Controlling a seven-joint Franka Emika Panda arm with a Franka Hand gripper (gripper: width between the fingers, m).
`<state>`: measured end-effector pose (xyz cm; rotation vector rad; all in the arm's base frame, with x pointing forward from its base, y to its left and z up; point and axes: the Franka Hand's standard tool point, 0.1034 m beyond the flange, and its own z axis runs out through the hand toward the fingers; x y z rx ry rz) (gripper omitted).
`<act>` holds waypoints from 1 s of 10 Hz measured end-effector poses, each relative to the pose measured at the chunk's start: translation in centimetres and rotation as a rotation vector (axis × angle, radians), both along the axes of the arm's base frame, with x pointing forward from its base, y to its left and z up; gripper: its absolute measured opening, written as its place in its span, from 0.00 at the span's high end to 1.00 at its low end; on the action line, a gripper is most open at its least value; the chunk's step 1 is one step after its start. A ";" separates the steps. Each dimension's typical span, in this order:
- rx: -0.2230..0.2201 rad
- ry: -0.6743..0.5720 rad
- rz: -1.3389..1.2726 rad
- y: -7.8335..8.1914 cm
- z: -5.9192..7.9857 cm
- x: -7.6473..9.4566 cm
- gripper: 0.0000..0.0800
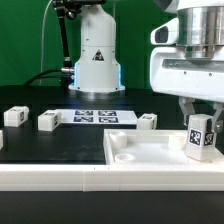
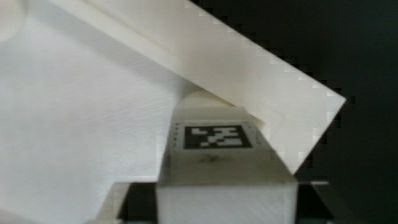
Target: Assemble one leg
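Note:
My gripper (image 1: 200, 118) hangs at the exterior view's right, shut on a leg (image 1: 201, 136), a small white block with a black-and-white tag. The leg is held upright in the right corner of the large white panel (image 1: 150, 152) with a raised rim. In the wrist view the leg (image 2: 217, 150) sits between my fingers (image 2: 146, 200), tag facing the camera, in a corner of the panel (image 2: 160, 70). Other loose legs lie on the table: one (image 1: 15, 117) at the far left, one (image 1: 49, 122) beside it, one (image 1: 147, 121) behind the panel.
The marker board (image 1: 97, 116) lies flat at the table's middle back. The robot's white base (image 1: 96, 60) stands behind it. A white ledge (image 1: 60, 178) runs along the front of the table.

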<state>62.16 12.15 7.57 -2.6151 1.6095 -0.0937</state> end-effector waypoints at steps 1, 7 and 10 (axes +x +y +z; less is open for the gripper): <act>0.007 0.001 -0.073 -0.1 0.0 0.0 0.64; 0.036 0.004 -0.127 -0.1 0.0 0.1 0.37; 0.016 -0.003 0.075 -0.5 0.0 0.2 0.19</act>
